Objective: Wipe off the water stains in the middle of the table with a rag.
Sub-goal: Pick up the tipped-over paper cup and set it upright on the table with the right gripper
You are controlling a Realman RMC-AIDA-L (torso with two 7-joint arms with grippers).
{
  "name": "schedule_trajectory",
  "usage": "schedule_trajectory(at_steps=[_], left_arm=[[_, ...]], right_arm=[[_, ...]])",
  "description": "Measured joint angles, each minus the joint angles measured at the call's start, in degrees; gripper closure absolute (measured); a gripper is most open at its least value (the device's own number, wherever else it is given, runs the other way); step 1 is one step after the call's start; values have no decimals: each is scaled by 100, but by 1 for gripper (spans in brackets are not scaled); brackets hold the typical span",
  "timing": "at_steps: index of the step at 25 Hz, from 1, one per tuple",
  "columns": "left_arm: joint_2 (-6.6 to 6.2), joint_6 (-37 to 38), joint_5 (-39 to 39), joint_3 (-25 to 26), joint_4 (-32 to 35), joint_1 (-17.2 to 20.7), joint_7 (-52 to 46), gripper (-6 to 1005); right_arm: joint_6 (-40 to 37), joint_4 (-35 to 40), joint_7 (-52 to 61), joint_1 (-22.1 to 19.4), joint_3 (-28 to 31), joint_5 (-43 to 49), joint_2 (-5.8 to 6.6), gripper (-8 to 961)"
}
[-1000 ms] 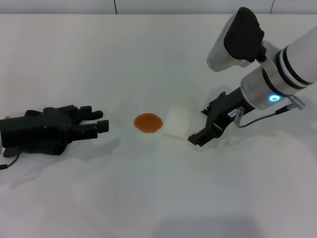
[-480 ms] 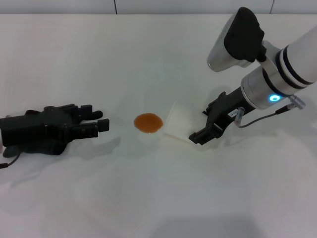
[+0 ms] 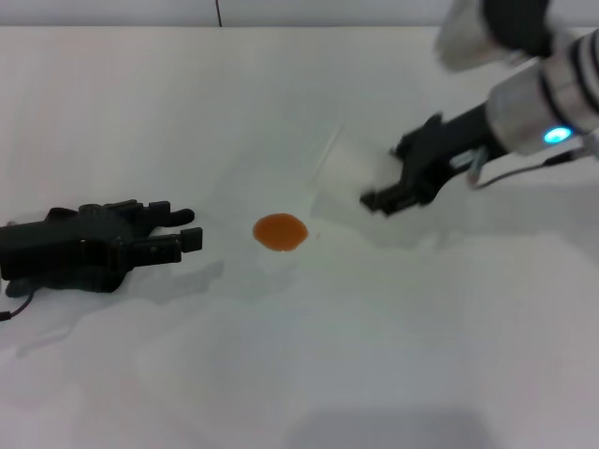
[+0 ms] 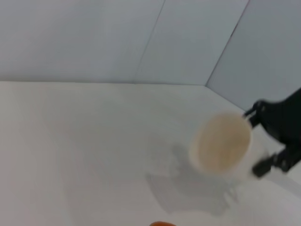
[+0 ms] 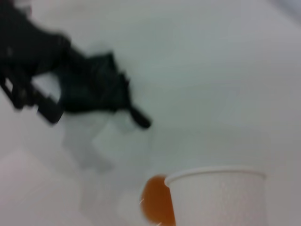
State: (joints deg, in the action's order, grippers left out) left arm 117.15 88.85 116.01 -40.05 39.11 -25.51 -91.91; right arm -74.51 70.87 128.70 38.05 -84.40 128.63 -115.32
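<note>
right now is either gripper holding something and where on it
The right gripper holds the translucent cup by its base end, lifted beside the puddle. The left gripper hovers over the rag.

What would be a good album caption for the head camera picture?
Right gripper lifts a translucent cup above the table, beside an orange-brown puddle; left gripper hovers over the rag.

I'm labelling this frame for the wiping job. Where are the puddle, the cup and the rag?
water stains (image 3: 280, 232): head view, centre of the orange puddle.
cup (image 3: 348, 173): head view, its translucent side wall, held by the right gripper.
rag (image 5: 94, 89): right wrist view, middle of the dark cloth.
</note>
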Motion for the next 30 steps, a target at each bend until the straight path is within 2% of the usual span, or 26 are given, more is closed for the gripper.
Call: schedule_trajectory(at_steps=[3, 6, 10, 13, 19, 25, 30], left_arm=[[0, -6, 0, -2, 0, 1, -2, 145], [1, -9, -8, -3, 0, -14, -2, 145], [15, -64, 7, -9, 0, -64, -2, 145], [8, -78, 6, -6, 0, -50, -3, 146], [0, -108, 15, -18, 0, -93, -16, 146], [1, -165, 20, -17, 0, -137, -55, 146], [6, -197, 24, -4, 0, -129, -55, 146]], right_arm=[[-11, 345, -457, -316, 469, -344, 0, 313], [110, 368, -1138, -676, 855, -946, -13, 313], [349, 82, -2543, -1293, 1044, -2331, -31, 314], [473, -445, -3718, -1559, 1034, -3412, -28, 315], [378, -1851, -5470, -1672, 1043, -5186, -1, 317], [362, -2815, -6681, -1509, 826, -5789, -52, 318], [428, -3122, -7475, -1431, 573, -5952, -52, 318]])
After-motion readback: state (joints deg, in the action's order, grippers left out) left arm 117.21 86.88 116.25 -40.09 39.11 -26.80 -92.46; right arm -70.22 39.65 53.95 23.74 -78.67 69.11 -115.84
